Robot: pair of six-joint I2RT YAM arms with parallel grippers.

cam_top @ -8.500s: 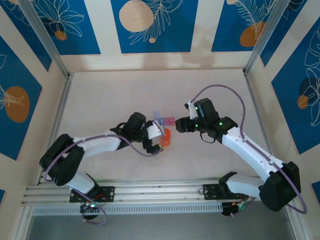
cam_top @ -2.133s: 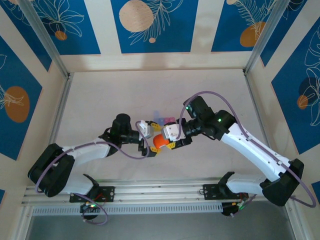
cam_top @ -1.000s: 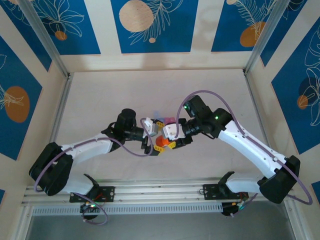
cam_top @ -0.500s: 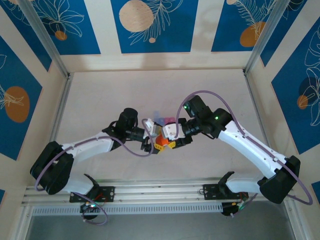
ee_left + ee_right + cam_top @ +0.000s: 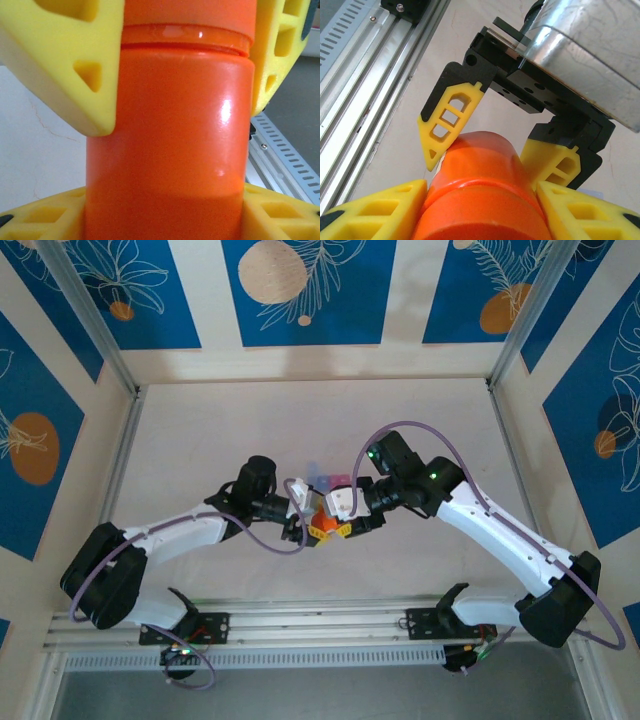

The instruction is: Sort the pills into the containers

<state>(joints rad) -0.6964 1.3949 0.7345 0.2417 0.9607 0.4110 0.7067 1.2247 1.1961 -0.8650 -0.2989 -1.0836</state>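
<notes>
An orange pill bottle (image 5: pixel 322 524) hangs above the table's middle, held from both sides. My left gripper (image 5: pixel 311 521) is shut on its body (image 5: pixel 170 140), with its yellow fingers (image 5: pixel 37 220) pressed against both flanks. On the narrower end (image 5: pixel 480 210) my right gripper (image 5: pixel 338 522) is shut. The left gripper's fingers (image 5: pixel 447 120) touch the bottle's far end in the right wrist view. The containers (image 5: pixel 328 481), a small blue, purple and pink strip, lie on the table just behind the bottle. The pills are hidden.
An aluminium rail (image 5: pixel 320 625) runs along the near edge by the arm bases. Metal frame posts (image 5: pixel 95 325) and patterned walls close off the back and sides. The right arm's purple cable (image 5: pixel 440 435) loops above the table.
The left gripper's fingers, wide apart around the orange bottle a second ago, have come together onto its body. The right gripper kept its hold and barely moved.
</notes>
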